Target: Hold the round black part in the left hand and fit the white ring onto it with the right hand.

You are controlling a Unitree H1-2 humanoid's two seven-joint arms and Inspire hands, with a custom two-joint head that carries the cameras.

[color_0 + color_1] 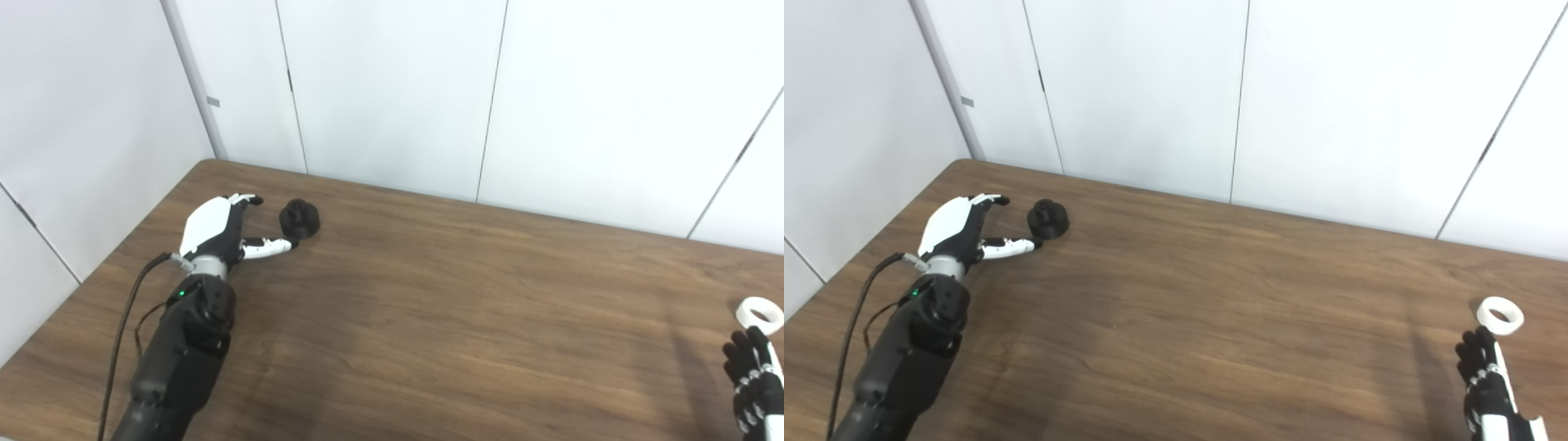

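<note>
The round black part lies on the wooden table at the far left; it also shows in the right eye view. My left hand is open just left of it, with the thumb tip beside the part's near edge and the fingers spread behind it. The white ring lies flat on the table at the far right. My right hand is open just in front of the ring, with its fingertips close to it and holding nothing.
White wall panels stand behind the table's far edge. A black cable runs along my left forearm near the table's left edge.
</note>
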